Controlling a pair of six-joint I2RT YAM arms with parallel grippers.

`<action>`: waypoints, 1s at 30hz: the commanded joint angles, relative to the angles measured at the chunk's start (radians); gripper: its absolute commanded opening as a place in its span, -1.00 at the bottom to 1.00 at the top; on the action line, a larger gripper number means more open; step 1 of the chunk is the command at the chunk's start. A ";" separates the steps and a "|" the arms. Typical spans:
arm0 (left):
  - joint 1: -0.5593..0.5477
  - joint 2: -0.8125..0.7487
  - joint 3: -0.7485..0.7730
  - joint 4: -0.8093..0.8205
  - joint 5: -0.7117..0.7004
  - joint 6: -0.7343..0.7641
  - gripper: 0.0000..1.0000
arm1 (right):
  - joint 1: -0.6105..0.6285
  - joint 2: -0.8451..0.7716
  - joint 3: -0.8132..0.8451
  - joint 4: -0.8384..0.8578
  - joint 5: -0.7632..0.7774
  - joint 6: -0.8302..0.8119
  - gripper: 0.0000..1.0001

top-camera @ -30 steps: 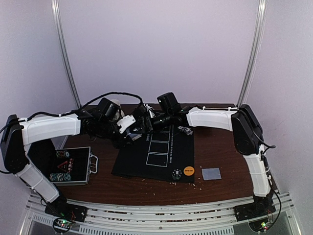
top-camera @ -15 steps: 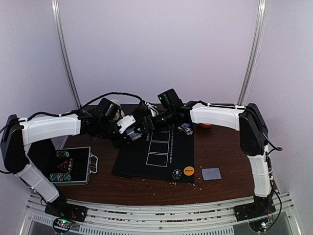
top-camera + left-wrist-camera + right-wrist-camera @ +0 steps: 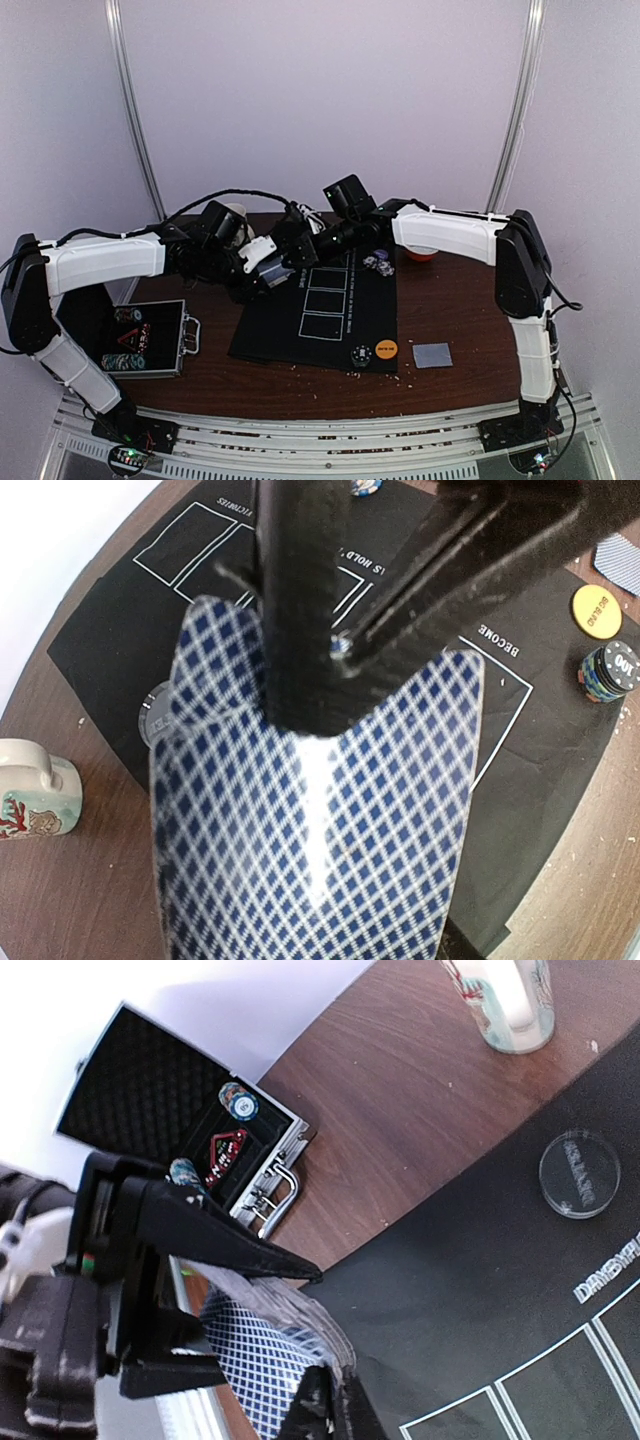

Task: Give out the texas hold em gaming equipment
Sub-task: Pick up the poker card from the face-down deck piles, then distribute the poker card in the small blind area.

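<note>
Brown wooden table (image 3: 455, 300) under pale walls, carrying a black mat (image 3: 280, 338) printed with white card outlines.

Nearest the arm bases you had:
- one white-black disc (image 3: 360, 354) and one orange disc (image 3: 386, 349), side by side on the mat's near edge
- one grey card (image 3: 432, 355) on the wood, just right of them
- one open metal case (image 3: 180, 345) at the near left, with chips (image 3: 240, 1102) inside

Mid-table, over the mat's far left part:
- your left gripper (image 3: 262, 1322) clasped the deck of cards (image 3: 310, 830), blue-checked backs up
- your right gripper (image 3: 340, 652) was pinched tight on the deck's far edge; whether on one card or several, you could not tell

Farther back:
- one chip stack (image 3: 378, 265) on the mat
- one red-and-white bowl (image 3: 421, 254)
- one patterned mug (image 3: 35, 795)
</note>
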 commanded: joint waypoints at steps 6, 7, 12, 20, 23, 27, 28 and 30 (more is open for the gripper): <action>-0.001 -0.002 0.000 0.038 0.021 0.014 -0.08 | -0.009 -0.085 0.007 -0.120 0.126 -0.036 -1.00; -0.001 -0.003 0.001 0.037 0.021 0.013 -0.08 | -0.009 -0.090 0.010 -0.127 0.132 -0.037 -1.00; -0.001 -0.005 0.000 0.037 0.017 0.014 -0.08 | -0.019 -0.137 0.015 -0.173 0.165 -0.046 -1.00; -0.001 -0.007 0.000 0.035 0.020 0.014 -0.08 | -0.128 -0.358 -0.199 -0.093 0.173 0.019 -1.00; -0.001 -0.007 0.001 0.036 0.021 0.012 -0.08 | -0.206 -0.449 -0.358 -0.027 0.210 0.088 -1.00; -0.001 -0.006 0.001 0.037 0.023 0.012 -0.08 | -0.289 -0.513 -0.561 0.069 0.236 0.148 -1.00; -0.001 -0.005 0.001 0.036 0.023 0.012 -0.08 | -0.300 -0.517 -0.603 0.097 0.243 0.159 -1.00; -0.001 -0.005 0.001 0.036 0.025 0.013 -0.08 | -0.320 -0.505 -0.658 0.134 0.254 0.168 -1.00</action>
